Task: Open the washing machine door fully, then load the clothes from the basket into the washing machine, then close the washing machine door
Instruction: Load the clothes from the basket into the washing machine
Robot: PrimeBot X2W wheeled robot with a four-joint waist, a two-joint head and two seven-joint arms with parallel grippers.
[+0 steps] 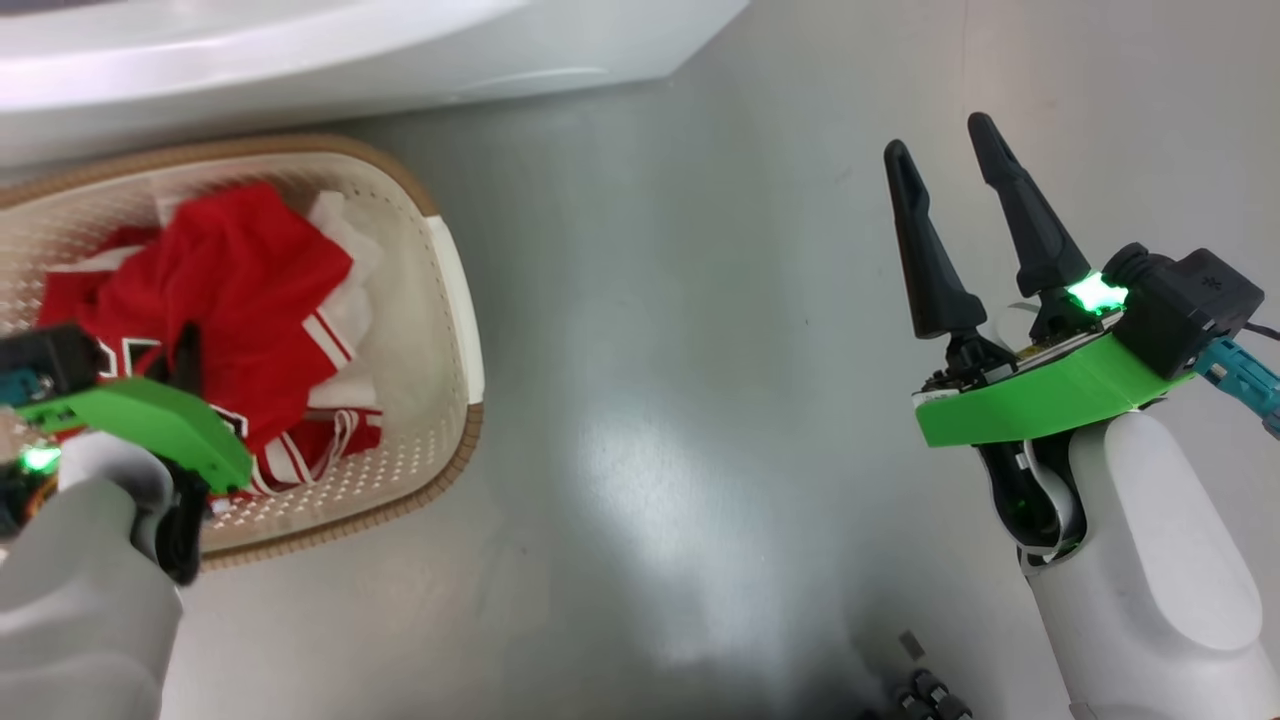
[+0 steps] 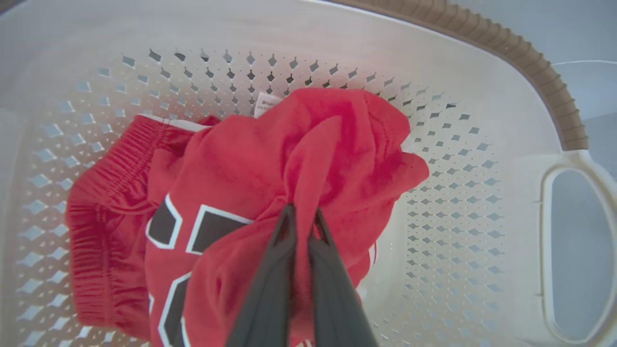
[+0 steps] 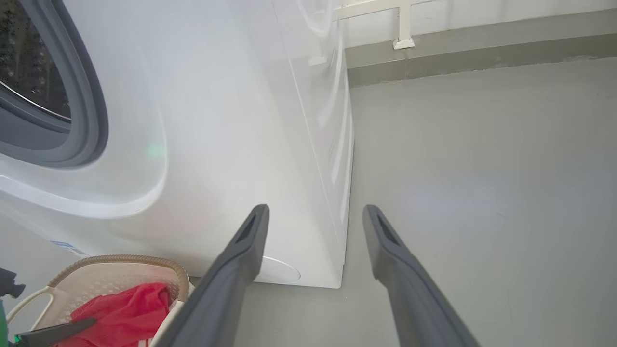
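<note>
Left fingers (image 2: 270, 289) clamped on clothes (image 2: 289, 154) in basket (image 2: 487, 111), right fingers (image 3: 231, 270) apart, glossy grey floor (image 1: 650, 350), washing machine (image 3: 217, 120)

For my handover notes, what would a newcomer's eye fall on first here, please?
The bright red jersey cloth, pinched in the shut left gripper, inside the cream perforated plastic basket. Then the right gripper, open above the grey floor near the big white washing machine.

Smooth, glossy pale grey floor (image 1: 700, 300), with a soft patch of reflected light near its middle. Standing on it at the left, a cream perforated basket (image 1: 415, 340) with a brown woven-look rim, close before the foot of a large white washing machine (image 3: 231, 120). Past the machine's side, more grey floor up to a wall (image 3: 482, 19).
</note>
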